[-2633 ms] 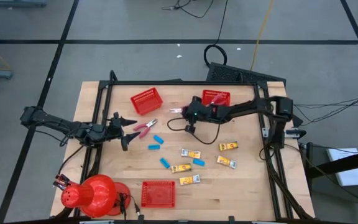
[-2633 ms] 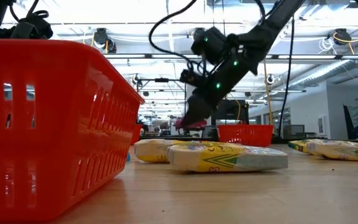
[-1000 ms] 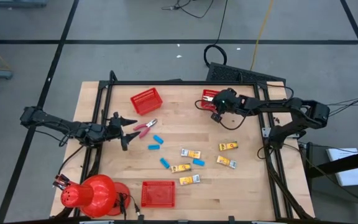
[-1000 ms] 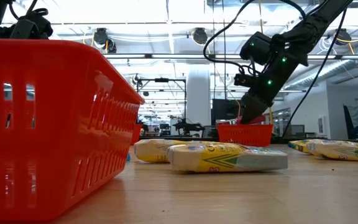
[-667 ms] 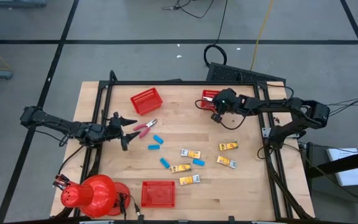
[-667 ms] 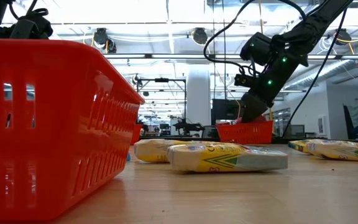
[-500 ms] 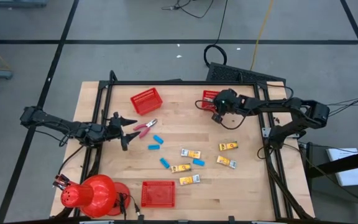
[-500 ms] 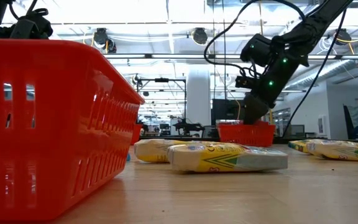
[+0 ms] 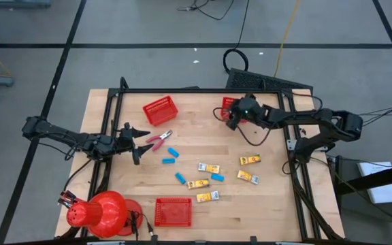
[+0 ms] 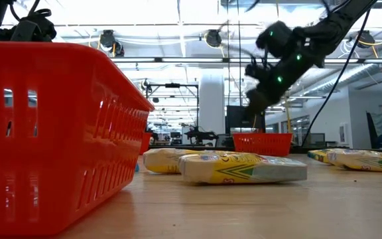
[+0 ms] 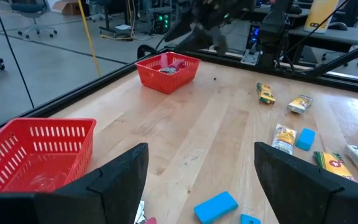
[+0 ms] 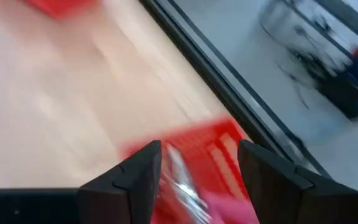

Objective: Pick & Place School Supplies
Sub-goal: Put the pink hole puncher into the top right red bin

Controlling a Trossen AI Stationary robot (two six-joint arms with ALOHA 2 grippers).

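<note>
My right gripper point(image 12: 199, 149) hangs open just above the far right red basket point(image 9: 238, 104), touching nothing. A pink-handled tool point(image 12: 225, 204) lies inside that basket, its metal end point(image 12: 182, 177) showing between my fingers. My left gripper point(image 9: 141, 141) stands open near the table's left side, its fingertips beside another pink-handled plier tool point(image 9: 159, 141) that lies flat on the wood. Light-blue blocks point(image 9: 173, 152) and yellow packets point(image 9: 208, 168) lie scattered on the table's middle. In the low view the right gripper point(image 10: 254, 109) is blurred, above the basket point(image 10: 262, 143).
A second red basket point(image 9: 160, 110) stands at the far middle-left and a third point(image 9: 173, 211) at the near edge. A big red dome point(image 9: 101, 212) sits at the near left corner. A black frame point(image 9: 182, 90) runs round the table top.
My right gripper has opened over the far right basket and risen out of it, drifting a little toward the table's left. The pink-handled tool it held now lies in the basket.
</note>
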